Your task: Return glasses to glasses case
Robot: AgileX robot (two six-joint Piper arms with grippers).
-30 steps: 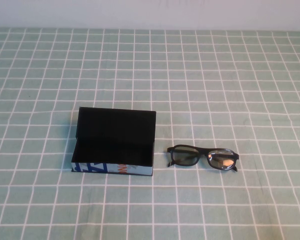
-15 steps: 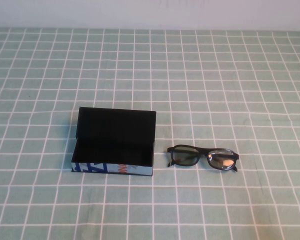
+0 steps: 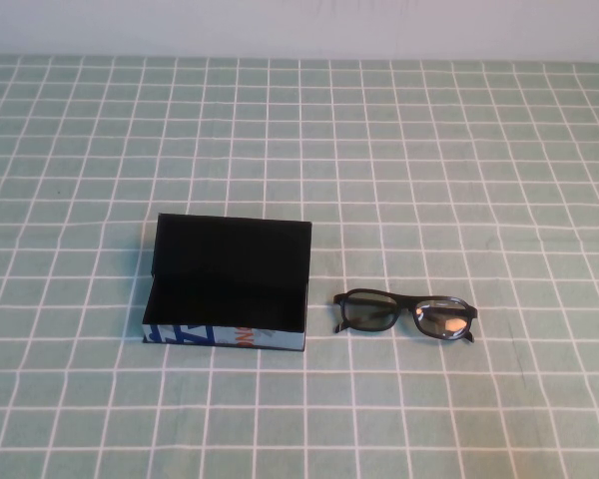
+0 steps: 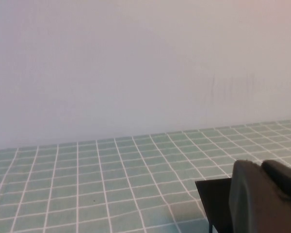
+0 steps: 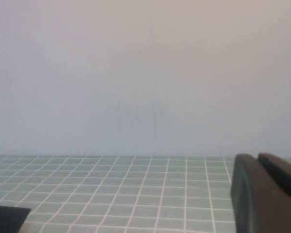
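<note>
**Open case and glasses side by side, both arms clear of the work area**

1. Left gripper (image 4: 264,194). Absent from the high view; its own wrist camera catches only a dark finger part, looking level across the table toward the far wall, with a corner of the case's raised lid beside it. It is clenched. Still moving, well back from the objects.

2. Glasses case (image 3: 227,284). Rectangular black box, left of centre on the green checked tablecloth (image 3: 429,150). Hinged lid stands up along the far side, so the black-lined cavity faces upward and toward the robot; the light front panel with blue and orange print is on the near side. Nothing lies inside. Judged ready to receive: the lid is out of the way of a lowering from above.

3. Glasses (image 3: 405,315). Black thick-framed pair, just right of the case and apart from it, not touching. Lenses face the near side, frame lying roughly parallel to the case's long side, which should spare much turning on transfer. Task judged not yet begun.

4. Right gripper (image 5: 266,194). Also outside the high view; its wrist camera shows a dark finger part over the tablecloth and the bare wall. It is closed. Being on the glasses' side, it is the likelier arm to pick.
</note>
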